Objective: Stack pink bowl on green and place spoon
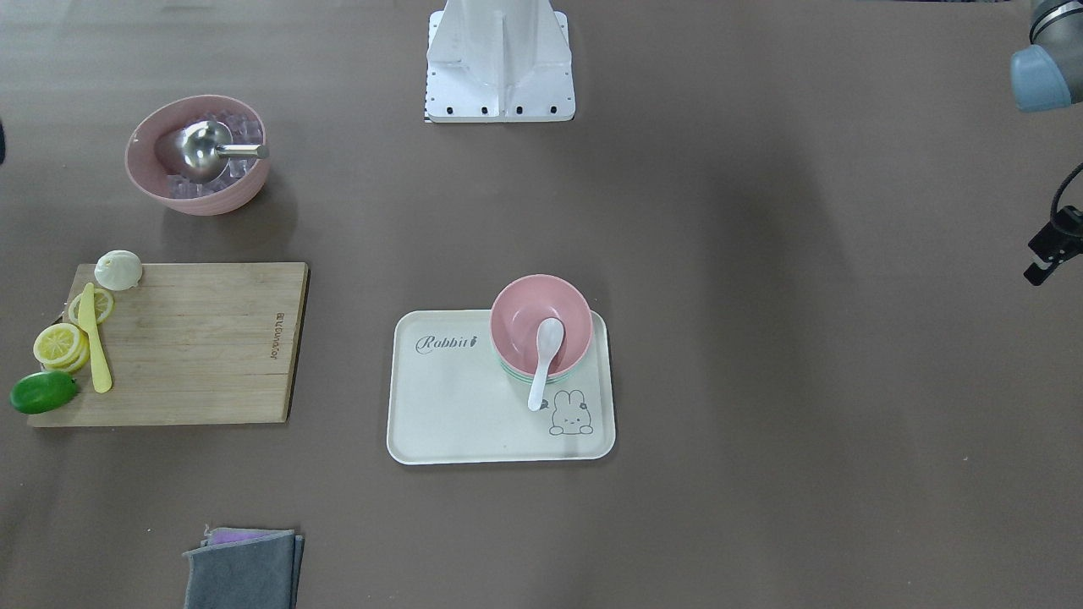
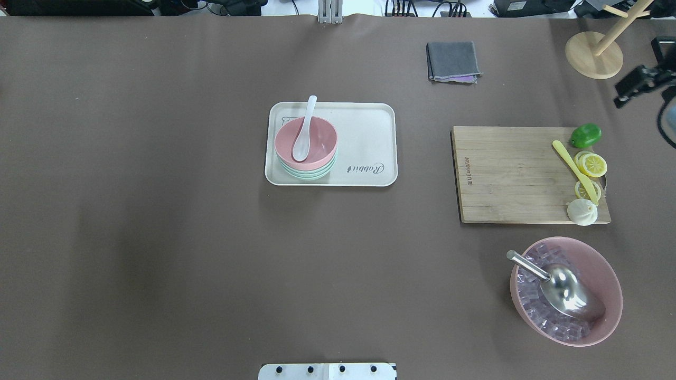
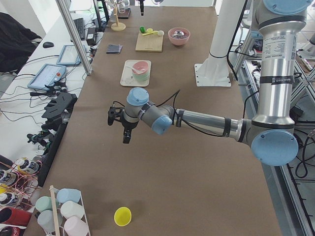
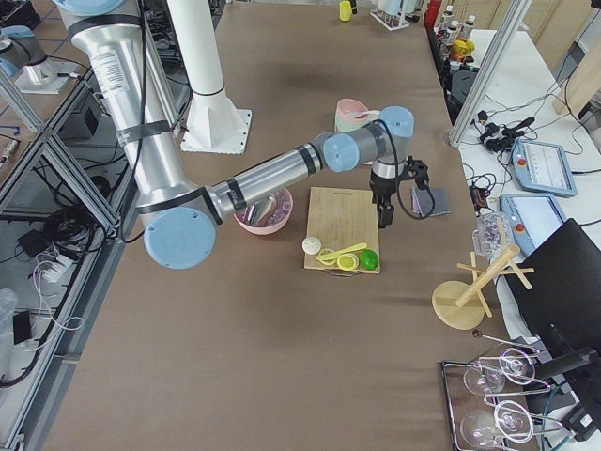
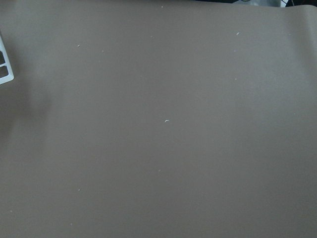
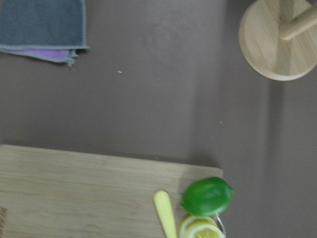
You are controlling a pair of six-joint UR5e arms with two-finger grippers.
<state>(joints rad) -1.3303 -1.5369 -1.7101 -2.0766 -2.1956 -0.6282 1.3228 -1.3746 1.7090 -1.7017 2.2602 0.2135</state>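
The pink bowl (image 2: 319,136) sits nested on top of the mint-green bowl stack (image 2: 306,174) on the cream tray (image 2: 364,132). It also shows in the front view (image 1: 518,315), with the green rims (image 1: 514,371) below it. The white spoon (image 2: 303,138) lies with its head in the pink bowl and its handle over the rim (image 1: 546,348). My left gripper (image 1: 1052,247) hangs far off at the table's end, over bare table. My right gripper (image 2: 636,86) hovers beyond the cutting board near the lime. Both are open. Neither holds anything visible.
A cutting board (image 2: 507,174) holds a lime (image 2: 585,135), lemon slices, a yellow knife (image 2: 574,170) and a white bun. A dusky-pink bowl (image 2: 610,287) holds clear cubes and a steel scoop. A grey cloth (image 2: 452,60) and a wooden stand (image 2: 593,55) are at the far side.
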